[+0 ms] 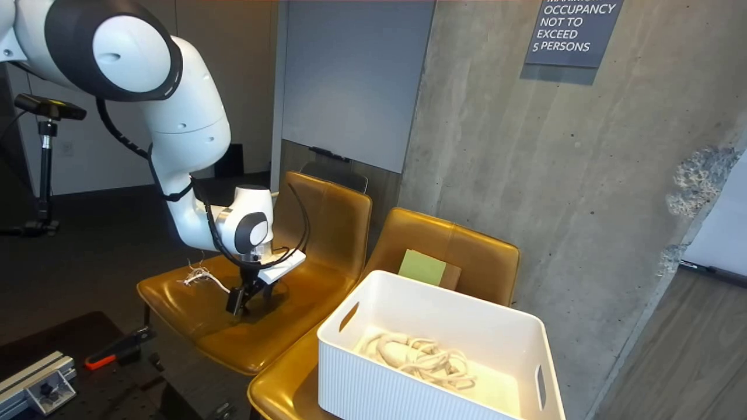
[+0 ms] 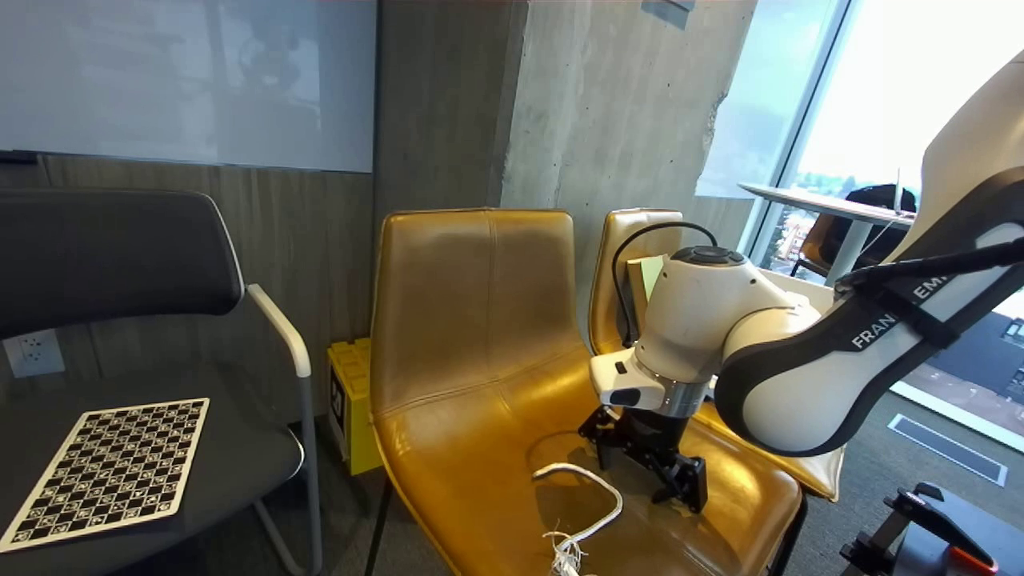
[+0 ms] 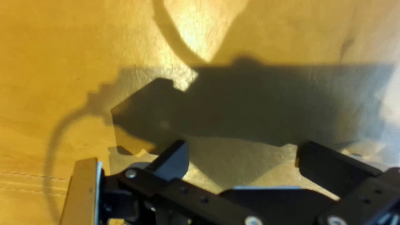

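**Fingers (image 3: 328, 168) released over the chair (image 2: 480, 352), rope (image 2: 614, 494) close by**

The fingers stand wide apart, low above the chair's tan seat, which shows through the gap between them in the wrist view. Whether a tip touches the seat, I cannot tell.

Largest is the wall (image 1: 496, 146), grey concrete, rising behind the chair and off to one side. The arm (image 1: 195, 128), white with black parts, reaches over the chair. In front of the chair is the bench (image 1: 111, 399), dark. The black chair (image 2: 120, 256) stands to one side of the chair; a tan second chair (image 1: 481, 256) stands just beside it on the opposite side. The bin (image 1: 373, 391), white and ribbed, sits on the second chair, next to the chair's seat. The yellow box (image 2: 364, 432) is by the chair, on the black chair's side. The board (image 2: 112, 464), checkered, lies on the black chair, well apart from the chair. The slab (image 1: 421, 267), green and brown, stands between the bin and the second chair's backrest. The tangle (image 1: 429, 357) of cream cord lies on the bin's floor.

The rope, white and curved, lies on the chair's seat, toward the edge away from the second chair. Its frayed end points away from the fingers, and a gap separates it from them in an exterior view.
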Controlling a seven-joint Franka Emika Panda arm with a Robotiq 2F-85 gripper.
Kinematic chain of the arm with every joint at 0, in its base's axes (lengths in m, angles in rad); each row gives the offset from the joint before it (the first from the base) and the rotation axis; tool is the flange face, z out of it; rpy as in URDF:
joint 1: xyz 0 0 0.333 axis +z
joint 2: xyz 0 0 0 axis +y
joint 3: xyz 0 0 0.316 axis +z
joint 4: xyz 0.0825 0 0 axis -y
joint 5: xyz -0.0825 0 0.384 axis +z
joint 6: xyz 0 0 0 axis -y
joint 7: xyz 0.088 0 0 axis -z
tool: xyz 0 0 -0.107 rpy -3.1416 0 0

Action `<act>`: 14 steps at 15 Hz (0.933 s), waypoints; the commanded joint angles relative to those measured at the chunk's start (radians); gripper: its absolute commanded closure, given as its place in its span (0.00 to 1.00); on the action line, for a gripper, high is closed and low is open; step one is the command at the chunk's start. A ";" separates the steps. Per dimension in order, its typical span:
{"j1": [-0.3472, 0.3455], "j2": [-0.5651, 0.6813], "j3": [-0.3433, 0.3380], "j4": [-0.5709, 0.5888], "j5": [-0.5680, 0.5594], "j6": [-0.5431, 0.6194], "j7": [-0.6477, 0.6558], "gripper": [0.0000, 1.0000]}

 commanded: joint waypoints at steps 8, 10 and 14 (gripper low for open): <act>0.132 -0.123 0.003 -0.151 -0.132 -0.057 0.148 0.00; 0.155 -0.122 0.004 -0.151 -0.162 -0.047 0.182 0.00; 0.196 -0.116 -0.009 -0.116 -0.221 -0.034 0.265 0.00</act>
